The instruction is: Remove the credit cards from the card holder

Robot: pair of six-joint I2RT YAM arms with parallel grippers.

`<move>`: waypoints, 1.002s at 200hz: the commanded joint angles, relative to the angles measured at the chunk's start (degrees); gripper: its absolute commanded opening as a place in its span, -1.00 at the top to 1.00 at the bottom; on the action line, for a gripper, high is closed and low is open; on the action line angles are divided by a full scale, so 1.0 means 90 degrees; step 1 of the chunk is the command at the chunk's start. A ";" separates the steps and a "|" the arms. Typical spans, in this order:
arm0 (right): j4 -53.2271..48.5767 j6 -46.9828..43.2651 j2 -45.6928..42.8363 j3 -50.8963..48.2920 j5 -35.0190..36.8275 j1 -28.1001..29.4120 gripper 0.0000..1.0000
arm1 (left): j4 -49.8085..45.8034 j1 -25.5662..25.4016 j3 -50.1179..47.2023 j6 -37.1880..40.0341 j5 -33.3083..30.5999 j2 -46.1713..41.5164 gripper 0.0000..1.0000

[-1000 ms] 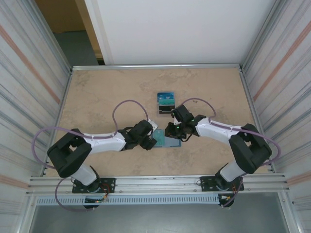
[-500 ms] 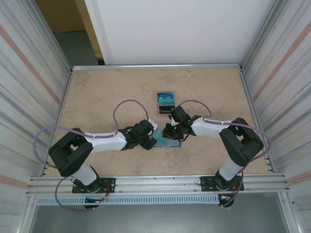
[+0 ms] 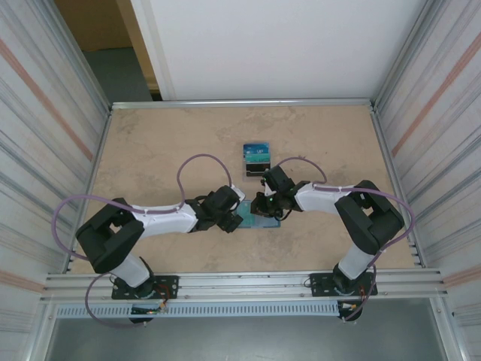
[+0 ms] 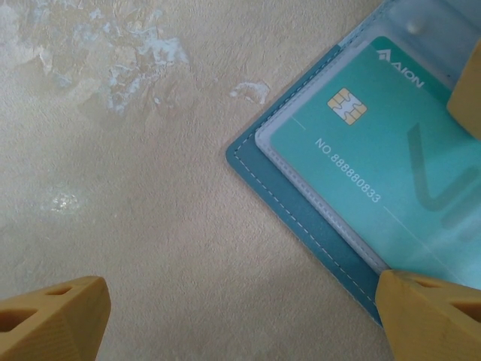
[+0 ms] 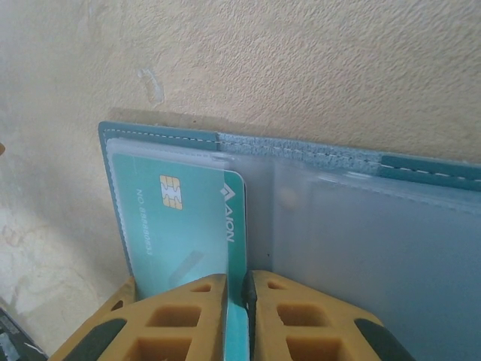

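So the card holder (image 3: 259, 220) is lying open and flat on the bench (image 3: 150, 150), about dead centre, a bit toward 6 o'clock; one teal credit card (image 5: 188, 226) with a chip and "AION" on it sits in a clear pocket, its inner edge sticking out by the fold; the right gripper (image 5: 239, 282) is pinched down on that edge, arm coming in from 3 o'clock; the left gripper (image 4: 240, 289) is at the holder's 9 o'clock side with its jaws spread wide and nothing in them, one finger over the holder's stitched border, the other over bare bench.

Bench is beige and marbled; ribbed metal walls (image 3: 45, 113) on both sides, a white panel (image 3: 263, 45) at the back; a small dark-based stand (image 3: 257, 159) with a blue-teal top sits close by at 12 o'clock from the holder, right behind the right wrist; purple cables (image 3: 188, 162) loop off both arms.
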 commanded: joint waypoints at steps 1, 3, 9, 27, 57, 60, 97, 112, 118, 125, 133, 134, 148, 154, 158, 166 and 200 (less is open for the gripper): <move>-0.0086 0.0127 -0.0064 -0.0201 -0.0040 -0.0034 0.68 | -0.0208 -0.0068 0.0139 0.0084 -0.0186 0.0093 -0.84; -0.0083 0.0124 -0.0078 -0.0206 -0.0037 -0.0029 0.68 | -0.0209 -0.0068 0.0132 0.0085 -0.0188 0.0093 -0.84; -0.0082 0.0134 -0.0095 -0.0220 -0.0042 -0.0031 0.68 | -0.0226 -0.0079 0.0133 0.0089 -0.0191 0.0085 -0.84; -0.0066 0.0161 -0.0141 -0.0261 -0.0044 -0.0028 0.68 | -0.0250 -0.0091 0.0130 0.0098 -0.0233 0.0093 -0.84; -0.0022 0.0202 -0.0137 -0.0328 -0.0016 -0.0033 0.65 | -0.0295 -0.0098 0.0133 0.0098 -0.0267 0.0121 -0.85; -0.0015 0.0207 -0.0133 -0.0328 -0.0026 -0.0029 0.65 | -0.0297 -0.0098 0.0141 0.0102 -0.0272 0.0117 -0.85; 0.0163 0.0308 -0.0019 -0.0360 -0.0153 0.0000 0.59 | -0.0326 -0.0130 0.0152 0.0092 -0.0306 0.0131 -0.85; 0.0228 0.0336 -0.0003 -0.0350 -0.0208 0.0010 0.59 | -0.0345 -0.0127 0.0153 0.0106 -0.0310 0.0141 -0.85; 0.0239 0.0338 0.0001 -0.0348 -0.0223 0.0011 0.59 | -0.0352 -0.0137 0.0171 0.0103 -0.0310 0.0146 -0.85; 0.0266 0.0348 -0.0015 -0.0359 -0.0246 0.0011 0.59 | -0.0372 -0.0139 0.0172 0.0101 -0.0320 0.0151 -0.85; 0.0268 0.0357 -0.0037 -0.0358 -0.0249 0.0016 0.58 | -0.0383 -0.0146 0.0180 0.0110 -0.0328 0.0147 -0.85; 0.0264 0.0358 -0.0037 -0.0358 -0.0243 0.0014 0.58 | -0.0384 -0.0146 0.0181 0.0109 -0.0332 0.0149 -0.85; 0.0125 0.0363 -0.0099 -0.0334 -0.0132 0.0020 0.58 | -0.0404 -0.0153 0.0192 0.0115 -0.0368 0.0142 -0.85; 0.0035 0.0356 -0.0132 -0.0324 -0.0057 0.0026 0.57 | -0.0416 -0.0148 0.0192 0.0111 -0.0384 0.0132 -0.85; -0.0033 0.0346 -0.0164 -0.0312 -0.0002 0.0030 0.56 | -0.0419 -0.0147 0.0192 0.0108 -0.0392 0.0132 -0.85; -0.0130 0.0320 -0.0216 -0.0298 0.0082 0.0055 0.55 | -0.0426 -0.0151 0.0192 0.0112 -0.0399 0.0125 -0.85; -0.0355 0.0295 -0.0374 -0.0232 0.0246 0.0168 0.54 | -0.0440 -0.0157 0.0207 0.0106 -0.0411 0.0123 -0.85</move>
